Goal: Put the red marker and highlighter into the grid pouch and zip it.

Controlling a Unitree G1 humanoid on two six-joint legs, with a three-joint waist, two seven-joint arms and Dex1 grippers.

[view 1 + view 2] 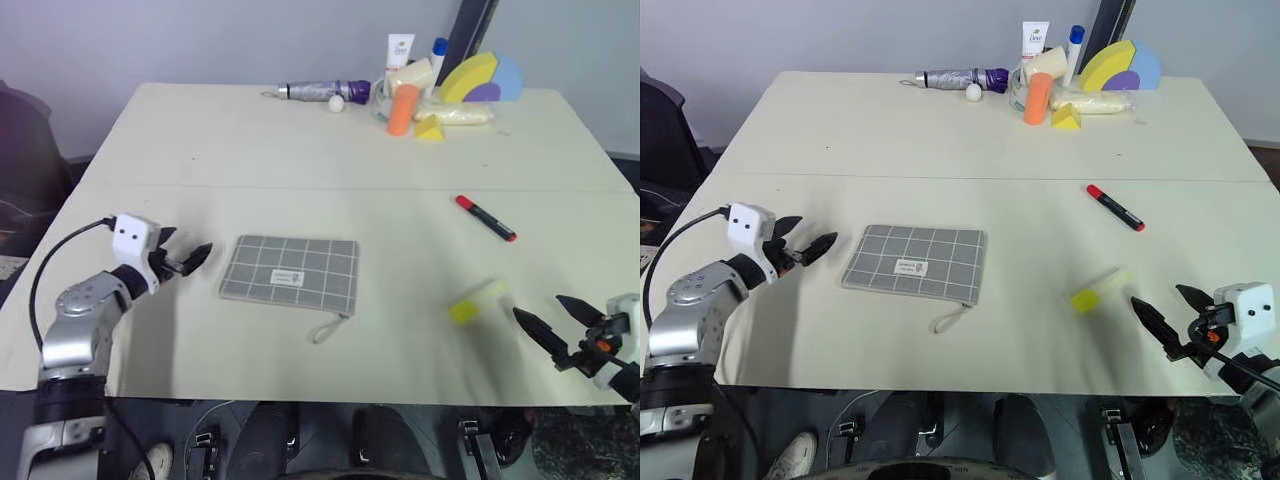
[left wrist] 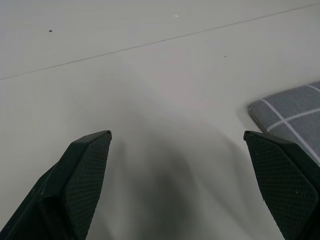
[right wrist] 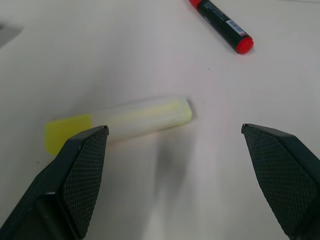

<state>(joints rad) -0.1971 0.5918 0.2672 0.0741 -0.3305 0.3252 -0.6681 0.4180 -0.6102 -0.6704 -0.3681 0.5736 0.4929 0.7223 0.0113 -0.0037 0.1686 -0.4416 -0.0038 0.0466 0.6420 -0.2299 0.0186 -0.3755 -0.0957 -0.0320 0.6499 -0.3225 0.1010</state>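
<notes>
On the cream worktop in front of me, the grid pouch lies flat near the middle, its cord pull trailing off the near right corner. My left hand hovers just beside the pouch's left edge, apart from it, with its two black fingers spread wide and nothing between them. My right hand is low at the near right edge, also spread wide and empty. The highlighter lies on its side just ahead of that hand, untouched, its yellow cap pointing toward the pouch. The red marker lies farther back on the right, well apart from the highlighter. Along the far edge stands a cluster of things, among them an orange bottle and a yellow foam wedge.
</notes>
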